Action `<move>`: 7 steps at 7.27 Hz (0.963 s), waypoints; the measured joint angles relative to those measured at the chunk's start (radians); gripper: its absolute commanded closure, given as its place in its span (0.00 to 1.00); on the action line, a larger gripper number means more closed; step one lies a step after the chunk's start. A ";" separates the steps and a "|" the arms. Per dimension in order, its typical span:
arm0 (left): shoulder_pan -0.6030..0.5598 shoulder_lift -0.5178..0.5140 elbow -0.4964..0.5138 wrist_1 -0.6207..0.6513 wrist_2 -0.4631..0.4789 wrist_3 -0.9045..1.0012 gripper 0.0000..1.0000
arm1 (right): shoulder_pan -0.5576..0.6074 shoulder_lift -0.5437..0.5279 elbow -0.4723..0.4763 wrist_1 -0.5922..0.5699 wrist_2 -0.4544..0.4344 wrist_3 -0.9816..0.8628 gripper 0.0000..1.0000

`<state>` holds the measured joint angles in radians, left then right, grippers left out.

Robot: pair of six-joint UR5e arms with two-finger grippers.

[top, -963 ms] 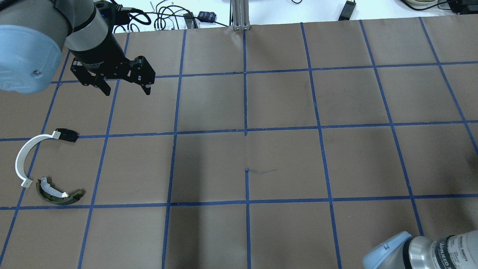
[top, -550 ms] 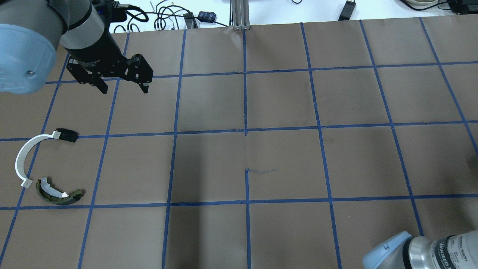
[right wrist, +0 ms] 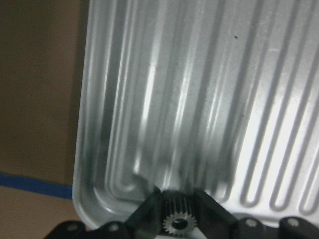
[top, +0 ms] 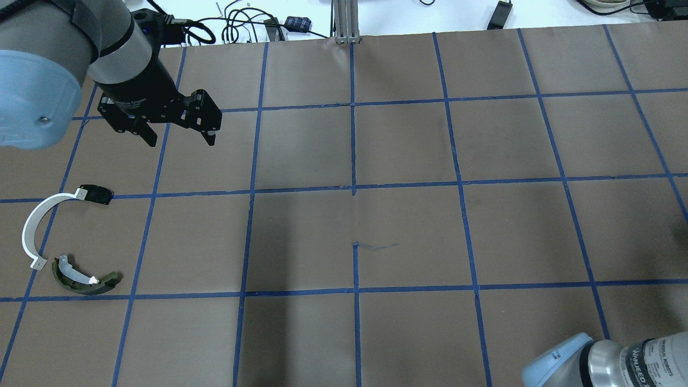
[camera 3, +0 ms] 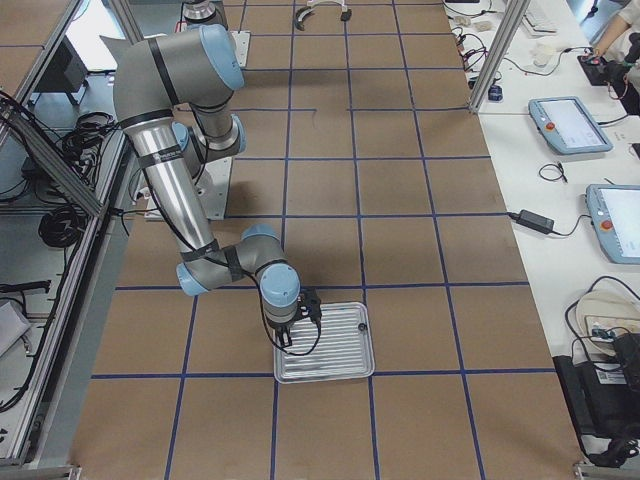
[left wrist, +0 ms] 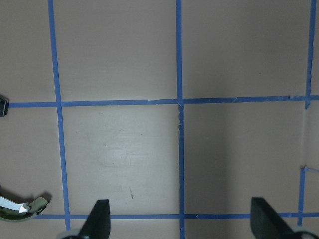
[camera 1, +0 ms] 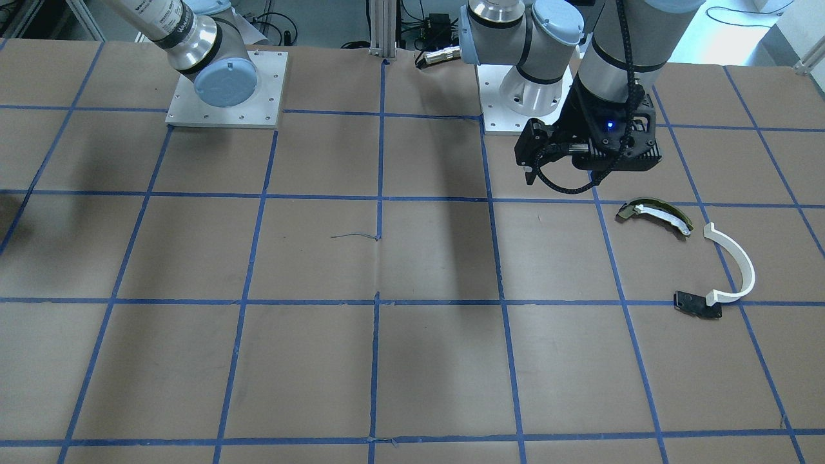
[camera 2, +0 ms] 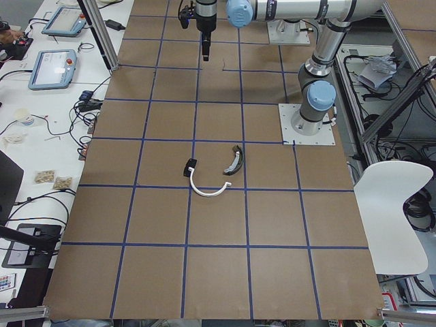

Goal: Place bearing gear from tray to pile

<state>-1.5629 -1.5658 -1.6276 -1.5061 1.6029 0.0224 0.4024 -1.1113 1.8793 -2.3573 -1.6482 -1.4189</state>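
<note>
The bearing gear [right wrist: 175, 219], small and metal, sits between the fingers of my right gripper [right wrist: 176, 211], which is shut on it at a corner of the ribbed metal tray [right wrist: 199, 99]. The exterior right view shows this gripper [camera 3: 292, 336] over the tray [camera 3: 345, 352]. The pile lies far off: a white arc strip [top: 31, 226], an olive-and-white curved piece [top: 80, 282] and a black bracket [top: 97, 193]. My left gripper [top: 181, 140] hangs open and empty above the paper, beyond the pile.
Brown paper with blue tape grid lines [top: 355, 188] covers the table. Cables and a metal post [top: 346, 21] lie along the far edge. The right arm's base [camera 1: 225, 84] and the left arm's base [camera 1: 522, 96] stand on the robot's side.
My left gripper shifted slightly left, then back toward the near side, staying open. The pile has not moved.
</note>
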 measured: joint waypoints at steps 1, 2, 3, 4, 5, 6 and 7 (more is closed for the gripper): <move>0.000 0.001 -0.001 0.000 0.001 0.000 0.00 | 0.002 -0.025 -0.012 0.041 -0.004 0.000 0.75; 0.000 0.001 -0.001 0.000 0.001 0.001 0.00 | 0.007 -0.078 -0.036 0.133 -0.002 0.012 0.75; -0.001 0.001 0.000 0.003 -0.001 0.001 0.00 | 0.029 -0.153 -0.064 0.259 0.009 0.056 0.75; -0.001 0.000 0.002 0.009 -0.005 -0.001 0.00 | 0.090 -0.234 -0.079 0.369 0.024 0.127 0.75; -0.001 0.000 0.004 0.013 -0.006 -0.001 0.00 | 0.192 -0.306 -0.083 0.447 0.044 0.226 0.75; -0.002 0.000 0.005 0.014 -0.005 -0.001 0.00 | 0.324 -0.354 -0.083 0.496 0.071 0.356 0.75; -0.002 0.000 0.006 0.015 -0.006 0.001 0.00 | 0.484 -0.373 -0.079 0.515 0.094 0.521 0.75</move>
<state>-1.5646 -1.5658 -1.6220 -1.4914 1.5967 0.0230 0.8865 -1.4846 1.8002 -1.8424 -1.5540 -0.8984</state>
